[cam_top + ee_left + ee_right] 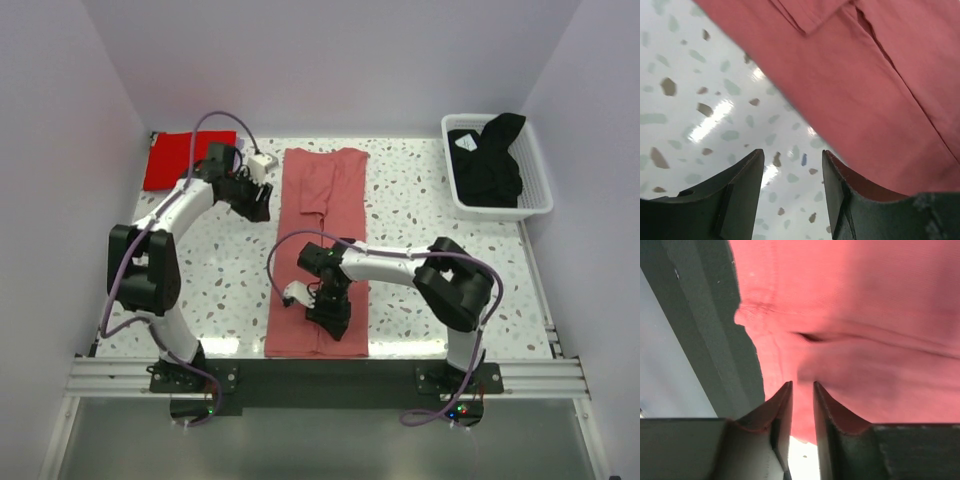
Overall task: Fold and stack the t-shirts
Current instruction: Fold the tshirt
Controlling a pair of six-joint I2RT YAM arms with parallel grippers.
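While the worktop [420,220] is glossy and speckled, we see the soft salmon-pink t-shirt [320,195] folded into a long strip down its middle. The left gripper [792,156] hangs half open and empty beside the strip's edge. The right gripper [802,385], narrowly parted, grips nothing over the near end. The red t-shirt [180,158] lies flat at the far left, and the black t-shirt [490,160] sits crumpled in the white slatted basket [500,212].

No legible text, label, brand mark, number or sign is found on any surface in the three views.
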